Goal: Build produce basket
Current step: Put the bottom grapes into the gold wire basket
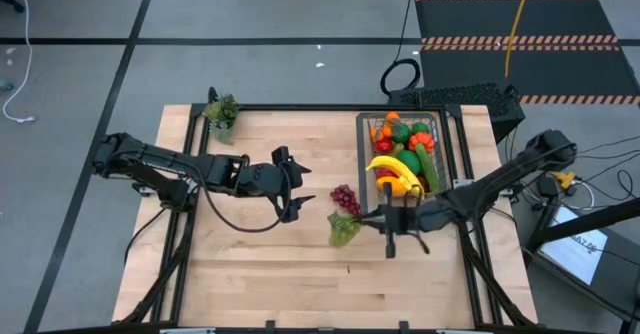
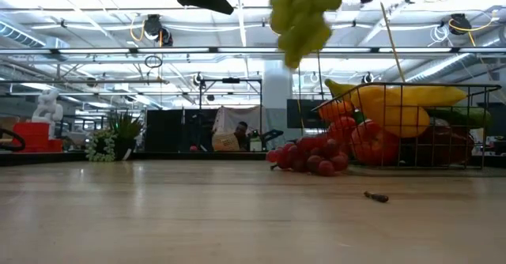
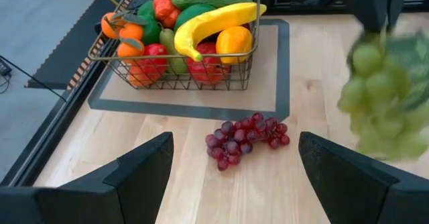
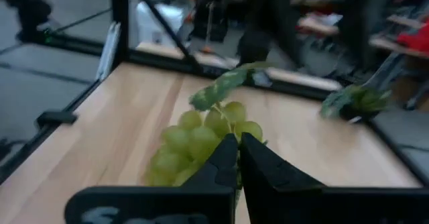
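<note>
Wooden surface [image 1: 250, 264] carries the nearly full basket [image 1: 362, 149] at two o'clock, while the right tool [image 1: 362, 217], clenched on the green grapes [image 1: 343, 229] by their stem, lifts this light, floppy cluster beside the purple grapes [image 1: 345, 197]; left tool [image 1: 297, 182] waits released

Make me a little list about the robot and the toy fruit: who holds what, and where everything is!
right gripper: shut on green grapes, lifted above the table
left gripper: open, empty, hovering over mid-table
purple grapes: lying on the table beside the basket
basket: full of produce, with banana on top
potted plant: far corner of the table
</note>
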